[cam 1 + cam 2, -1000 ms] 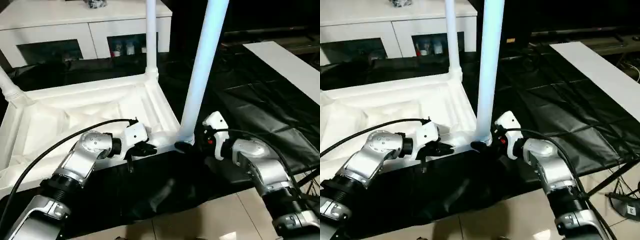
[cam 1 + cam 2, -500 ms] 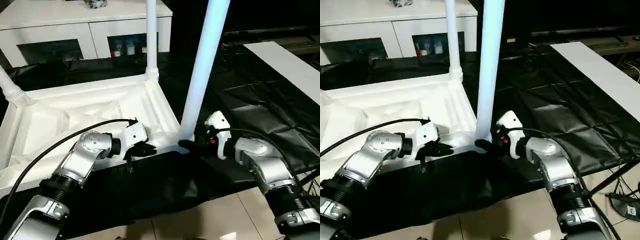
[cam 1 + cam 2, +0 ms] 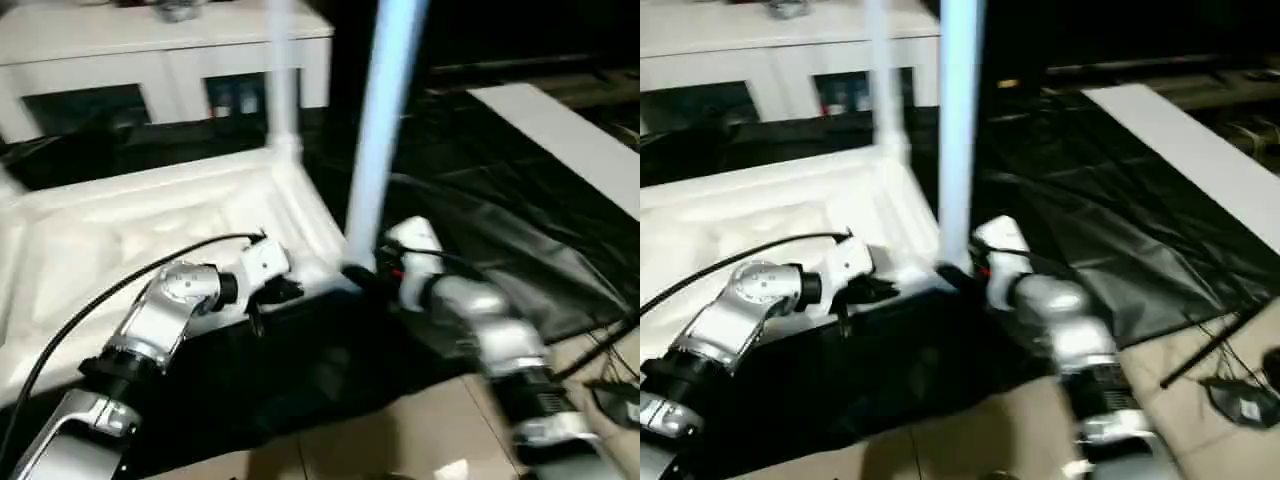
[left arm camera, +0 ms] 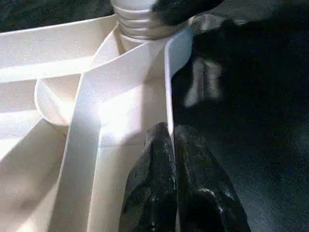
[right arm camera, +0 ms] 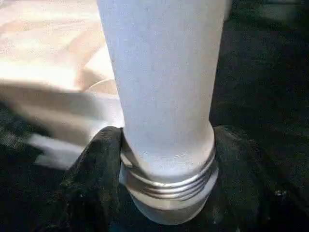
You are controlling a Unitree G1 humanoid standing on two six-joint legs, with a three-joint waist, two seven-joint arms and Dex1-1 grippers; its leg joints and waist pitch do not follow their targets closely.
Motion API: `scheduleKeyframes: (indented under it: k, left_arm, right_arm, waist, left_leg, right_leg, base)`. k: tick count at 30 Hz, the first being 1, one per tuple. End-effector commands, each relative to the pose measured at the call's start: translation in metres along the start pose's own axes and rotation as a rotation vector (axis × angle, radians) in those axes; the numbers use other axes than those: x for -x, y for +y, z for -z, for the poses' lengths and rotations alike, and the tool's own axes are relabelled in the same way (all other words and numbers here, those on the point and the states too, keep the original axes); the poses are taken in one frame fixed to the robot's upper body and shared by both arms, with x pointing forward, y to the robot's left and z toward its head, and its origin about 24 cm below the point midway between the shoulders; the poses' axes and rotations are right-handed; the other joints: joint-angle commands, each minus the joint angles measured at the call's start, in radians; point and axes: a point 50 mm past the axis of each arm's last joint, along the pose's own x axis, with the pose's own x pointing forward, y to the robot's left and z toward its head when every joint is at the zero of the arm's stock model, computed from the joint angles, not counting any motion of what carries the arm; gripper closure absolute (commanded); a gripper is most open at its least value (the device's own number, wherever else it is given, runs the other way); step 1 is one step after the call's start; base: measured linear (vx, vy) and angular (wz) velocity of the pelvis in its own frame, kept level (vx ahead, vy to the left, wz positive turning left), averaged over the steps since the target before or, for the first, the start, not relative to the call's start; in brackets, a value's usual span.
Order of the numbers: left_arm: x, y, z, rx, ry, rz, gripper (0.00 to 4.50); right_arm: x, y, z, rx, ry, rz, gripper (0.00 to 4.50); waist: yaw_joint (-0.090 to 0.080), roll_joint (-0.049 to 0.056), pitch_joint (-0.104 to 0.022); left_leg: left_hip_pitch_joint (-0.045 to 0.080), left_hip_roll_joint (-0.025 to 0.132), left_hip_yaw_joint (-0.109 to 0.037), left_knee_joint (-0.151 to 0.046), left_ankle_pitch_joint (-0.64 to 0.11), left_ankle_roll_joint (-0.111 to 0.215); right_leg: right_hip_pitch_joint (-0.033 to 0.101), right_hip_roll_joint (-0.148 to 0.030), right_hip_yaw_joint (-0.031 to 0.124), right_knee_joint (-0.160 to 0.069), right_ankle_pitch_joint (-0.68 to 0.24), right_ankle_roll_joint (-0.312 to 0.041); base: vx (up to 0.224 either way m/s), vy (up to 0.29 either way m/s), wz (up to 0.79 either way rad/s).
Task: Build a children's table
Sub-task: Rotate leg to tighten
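The children's table lies upside down, its white ribbed top [image 3: 120, 240] on black sheeting. One leg [image 3: 281, 80] stands at the far corner. Another leg [image 3: 384, 130] rises from the near right corner. My right gripper [image 3: 358, 275] is shut round that leg's base; in the right wrist view its black fingers [image 5: 96, 169] flank the threaded end [image 5: 169, 186]. My left gripper [image 3: 285, 290] is at the top's near rim, left of that corner. In the left wrist view its fingers [image 4: 154, 174] pinch the thin rim wall [image 4: 170, 87].
A white cabinet [image 3: 170, 50] with glass-fronted compartments stands behind the table. Black sheeting [image 3: 500, 200] covers the floor to the right, with a long white board [image 3: 565, 130] lying on it. Pale floor tiles [image 3: 400, 440] show at the front. A black cable [image 3: 110, 295] loops over my left forearm.
The whole picture has shifted left and blurred, so the camera moved. My right forearm has swung a little inward, its gripper still at the leg's base. The left gripper has stayed on the rim.
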Motion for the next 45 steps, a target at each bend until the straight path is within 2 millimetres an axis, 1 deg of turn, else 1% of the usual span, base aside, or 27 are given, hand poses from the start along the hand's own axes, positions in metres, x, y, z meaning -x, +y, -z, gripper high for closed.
scheduleKeyframes:
  k: [1,3,4,5,6,11,12,13,14,15,16,17,19,20,21,23,25,28,29,30,34,37,38,40,41,43,45]
  left_arm:
    - [-0.013,-0.009,-0.015,-0.037,-0.049,0.071,4.5]
    - [-0.014,-0.009,-0.016,-0.036,-0.05,0.069,4.5]
    - [-0.019,-0.008,-0.02,-0.035,-0.058,0.053,4.5]
    - [-0.02,-0.008,-0.021,-0.035,-0.059,0.05,4.5]
    - [-0.021,-0.008,-0.022,-0.037,-0.061,0.047,4.5]
    - [-0.024,-0.006,-0.026,-0.04,-0.068,0.026,4.5]
    - [-0.024,-0.006,-0.026,-0.04,-0.068,0.024,4.5]
    - [-0.024,-0.006,-0.026,-0.039,-0.067,0.02,4.5]
    - [-0.023,-0.006,-0.025,-0.038,-0.067,0.021,4.5]
    - [-0.023,-0.006,-0.025,-0.037,-0.067,0.023,4.5]
    - [-0.023,-0.006,-0.025,-0.037,-0.067,0.023,4.5]
    - [-0.022,-0.007,-0.024,-0.038,-0.066,0.025,4.5]
    - [-0.021,-0.007,-0.023,-0.041,-0.064,0.032,4.5]
    - [-0.02,-0.007,-0.022,-0.045,-0.061,0.037,4.5]
    - [-0.019,-0.007,-0.02,-0.049,-0.057,0.041,4.5]
    - [-0.016,-0.007,-0.018,-0.052,-0.05,0.049,4.5]
    - [-0.012,-0.006,-0.016,-0.055,-0.045,0.057,4.5]
    - [-0.001,-0.005,-0.008,-0.063,-0.014,0.09,4.5]
    - [0.0,-0.005,-0.007,-0.064,-0.01,0.093,4.5]
    - [0.005,-0.002,-0.002,-0.065,0.01,0.077,4.5]
    - [0.017,0.0,0.004,-0.062,0.03,0.085,4.5]
    - [0.022,-0.002,0.006,-0.069,0.04,0.127,4.5]
    - [0.023,-0.003,0.007,-0.07,0.043,0.139,4.5]
    - [0.026,-0.005,0.008,-0.072,0.051,0.162,4.5]
    - [0.03,-0.007,0.009,-0.075,0.058,0.187,4.5]
    - [0.033,-0.008,0.01,-0.076,0.063,0.2,4.5]
    - [0.036,-0.009,0.012,-0.073,0.074,0.213,4.5]
  right_arm:
    - [0.001,-0.02,0.02,-0.099,0.079,0.32,1.91]
    - [-0.001,-0.019,0.021,-0.112,0.076,0.341,1.91]
    - [-0.009,-0.012,0.022,-0.177,0.069,0.443,1.91]
    - [-0.011,-0.01,0.022,-0.187,0.069,0.455,1.91]
    - [-0.014,-0.008,0.021,-0.198,0.069,0.47,1.91]
    - [-0.025,0.003,0.014,-0.191,0.033,0.452,1.91]
    - [-0.026,0.004,0.013,-0.198,0.024,0.447,1.91]
    - [-0.029,0.008,0.01,-0.223,-0.004,0.406,1.91]
    - [-0.029,0.009,0.005,-0.218,-0.037,0.4,1.56]
    - [-0.029,0.01,0.002,-0.211,-0.058,0.398,1.56]
    - [-0.029,0.01,0.002,-0.211,-0.058,0.398,1.35]
    - [-0.028,0.011,-0.003,-0.202,-0.084,0.372,1.19]
    - [-0.026,0.009,-0.009,-0.178,-0.111,0.369,1.12]
    - [-0.024,0.007,-0.013,-0.161,-0.129,0.368,1.02]
    - [-0.021,0.004,-0.018,-0.145,-0.145,0.373,0.77]
    - [-0.015,0.001,-0.021,-0.107,-0.148,0.341,0.71]
    - [-0.01,0.001,-0.023,-0.07,-0.143,0.291,0.64]
    - [0.013,-0.003,-0.025,0.016,-0.116,0.084,0.64]
    - [0.015,-0.003,-0.025,0.021,-0.112,0.061,0.64]
    - [0.027,-0.006,-0.025,0.066,-0.093,-0.026,0.64]
    - [0.05,-0.007,-0.015,0.166,-0.009,-0.252,0.64]
    - [0.057,-0.007,-0.009,0.189,0.042,-0.325,0.64]
    - [0.057,-0.008,-0.008,0.189,0.047,-0.331,0.64]
    - [0.059,-0.008,-0.009,0.183,0.058,-0.347,0.64]
    - [0.058,-0.01,-0.01,0.196,0.065,-0.34,0.64]
    - [0.057,-0.011,-0.011,0.2,0.067,-0.345,0.64]
    - [0.055,-0.012,-0.013,0.2,0.059,-0.354,0.64]
  waist:
    - [0.003,0.01,-0.053]
    - [-0.001,0.01,-0.053]
    - [-0.006,0.012,-0.054]
    - [-0.006,0.016,-0.054]
    - [-0.008,0.014,-0.056]
    - [-0.01,0.016,-0.058]
    - [-0.011,0.009,-0.058]
    - [-0.009,0.013,-0.059]
    - [-0.009,0.013,-0.059]
    - [-0.009,0.014,-0.058]
    - [-0.008,0.014,-0.058]
    - [-0.008,0.02,-0.058]
    - [-0.008,0.018,-0.057]
    - [-0.007,0.013,-0.057]
    - [0.005,0.015,-0.06]
    - [0.018,0.015,-0.059]
    - [0.031,0.015,-0.058]
    - [0.039,0.014,-0.058]
    - [0.036,0.014,-0.055]
    - [0.037,0.018,-0.057]
    - [0.038,0.014,-0.053]
    - [0.028,0.007,-0.049]
    - [0.028,0.009,-0.05]
    - [0.025,0.01,-0.051]
    - [0.026,0.009,-0.053]
    - [0.028,0.013,-0.055]
    - [0.031,0.01,-0.057]
  left_leg:
    - [0.009,0.036,-0.022,-0.085,-0.299,-0.029]
    - [0.012,0.033,-0.019,-0.083,-0.302,-0.036]
    - [0.012,0.032,-0.02,-0.086,-0.308,-0.04]
    - [0.014,0.031,-0.02,-0.085,-0.313,-0.041]
    - [0.014,0.031,-0.02,-0.085,-0.32,-0.042]
    - [0.009,0.031,-0.018,-0.083,-0.291,-0.025]
    - [0.007,0.031,-0.017,-0.083,-0.286,-0.021]
    - [0.008,0.032,-0.016,-0.081,-0.272,-0.011]
    - [0.007,0.033,-0.017,-0.082,-0.266,-0.009]
    - [0.007,0.033,-0.016,-0.082,-0.261,-0.007]
    - [0.008,0.033,-0.016,-0.083,-0.263,-0.007]
    - [0.009,0.033,-0.016,-0.083,-0.266,-0.008]
    - [0.011,0.034,-0.016,-0.083,-0.278,-0.009]
    - [0.01,0.034,-0.015,-0.083,-0.274,-0.008]
    - [0.019,0.036,-0.01,-0.078,-0.254,-0.001]
    - [0.013,0.034,-0.008,-0.078,-0.212,0.01]
    - [0.012,0.035,-0.009,-0.079,-0.191,0.012]
    - [0.011,0.037,-0.012,-0.079,-0.192,0.018]
    - [0.009,0.037,-0.011,-0.081,-0.195,0.021]
    - [0.011,0.035,-0.011,-0.078,-0.201,0.026]
    - [0.005,0.035,-0.012,-0.079,-0.234,0.028]
    - [0.0,0.033,-0.017,-0.08,-0.276,0.022]
    - [0.002,0.035,-0.018,-0.08,-0.275,0.022]
    - [0.004,0.037,-0.019,-0.08,-0.261,0.022]
    - [0.009,0.038,-0.016,-0.077,-0.247,0.024]
    - [0.007,0.039,-0.016,-0.077,-0.211,0.029]
    - [0.009,0.037,-0.014,-0.075,-0.196,0.035]
  right_leg:
    - [0.039,-0.058,0.045,-0.087,-0.351,-0.189]
    - [0.032,-0.057,0.048,-0.088,-0.324,-0.198]
    - [0.034,-0.055,0.046,-0.085,-0.293,-0.205]
    - [0.033,-0.054,0.047,-0.085,-0.289,-0.208]
    - [0.035,-0.054,0.046,-0.084,-0.278,-0.212]
    - [0.041,-0.054,0.047,-0.075,-0.195,-0.232]
    - [0.043,-0.053,0.047,-0.076,-0.192,-0.232]
    - [0.044,-0.056,0.048,-0.074,-0.175,-0.238]
    - [0.044,-0.055,0.048,-0.073,-0.168,-0.239]
    - [0.044,-0.054,0.048,-0.072,-0.158,-0.243]
    - [0.044,-0.053,0.047,-0.072,-0.157,-0.245]
    - [0.044,-0.053,0.047,-0.072,-0.157,-0.246]
    - [0.044,-0.054,0.048,-0.074,-0.165,-0.246]
    - [0.046,-0.053,0.048,-0.074,-0.165,-0.246]
    - [0.039,-0.054,0.051,-0.073,-0.144,-0.249]
    - [0.045,-0.051,0.051,-0.068,-0.107,-0.248]
    - [0.047,-0.05,0.05,-0.064,-0.096,-0.232]
    - [0.054,-0.052,0.05,-0.065,-0.092,-0.219]
    - [0.053,-0.05,0.051,-0.065,-0.092,-0.218]
    - [0.052,-0.049,0.05,-0.065,-0.089,-0.222]
    - [0.055,-0.053,0.05,-0.073,-0.146,-0.221]
    - [0.052,-0.057,0.047,-0.087,-0.304,-0.199]
    - [0.05,-0.058,0.048,-0.087,-0.314,-0.197]
    - [0.047,-0.055,0.05,-0.085,-0.293,-0.205]
    - [0.042,-0.053,0.051,-0.083,-0.253,-0.221]
    - [0.045,-0.05,0.05,-0.072,-0.166,-0.248]
    - [0.047,-0.049,0.049,-0.067,-0.13,-0.259]
  base:
    - [0.0,0.0,0.0]
    - [0.0,0.0,0.0]
    - [0.0,0.0,0.0]
    - [0.0,0.0,0.0]
    - [0.0,0.0,0.0]
    - [0.0,0.0,0.0]
    - [0.0,0.0,0.0]
    - [0.0,0.0,0.0]
    - [0.0,0.0,0.0]
    - [0.0,0.0,0.0]
    - [0.0,0.0,0.0]
    - [0.0,0.0,0.0]
    - [0.0,0.0,0.0]
    - [0.0,0.0,0.0]
    - [0.0,0.0,0.0]
    - [0.0,0.0,0.0]
    - [0.0,0.0,0.0]
    - [0.0,0.0,0.0]
    - [0.0,0.0,0.0]
    - [0.0,0.0,0.0]
    - [0.0,0.0,0.0]
    - [0.0,0.0,0.0]
    - [0.0,0.0,0.0]
    - [0.0,0.0,0.0]
    - [0.0,0.0,0.0]
    - [0.0,0.0,0.0]
    - [0.0,0.0,0.0]
